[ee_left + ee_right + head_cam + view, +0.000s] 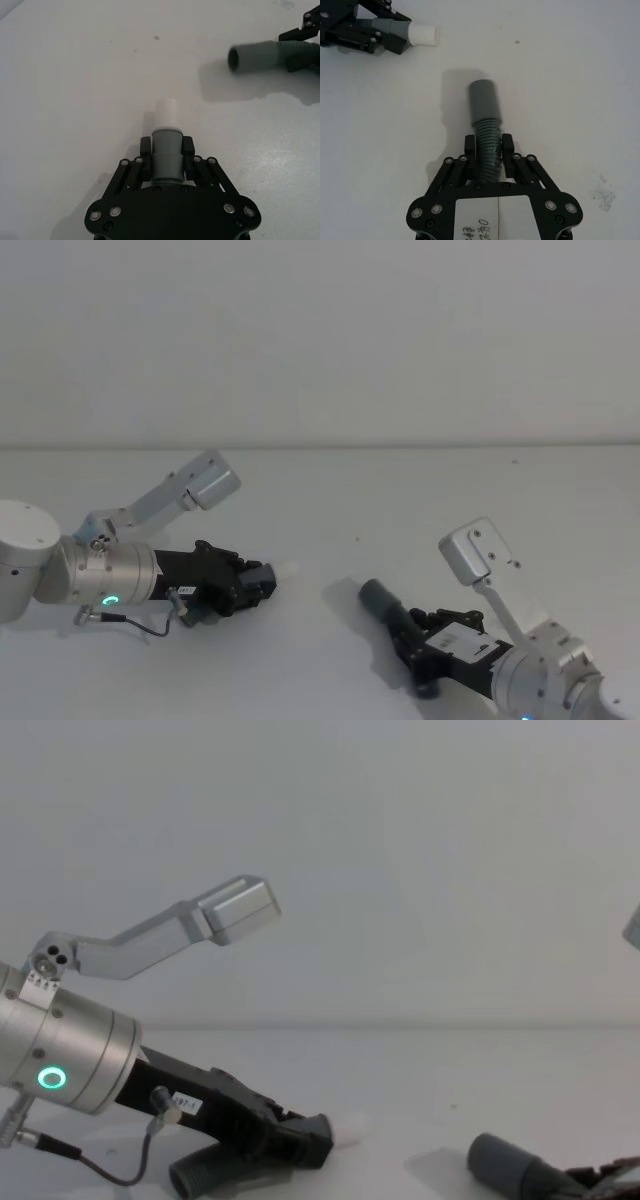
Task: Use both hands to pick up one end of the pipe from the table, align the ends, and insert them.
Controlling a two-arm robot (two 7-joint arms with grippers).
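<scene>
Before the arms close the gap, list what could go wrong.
The right gripper clamps the corrugated hose behind the plain grey cuff, so that cuff may bend aside on contact. The white-tipped cuff in the left gripper is not yet lined up with it and could catch its rim.

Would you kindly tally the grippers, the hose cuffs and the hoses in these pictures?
Grippers: 2 (left gripper, right gripper)
Cuffs: 2 (white-tipped cuff, plain grey cuff)
Hoses: 2
Total: 6
</scene>
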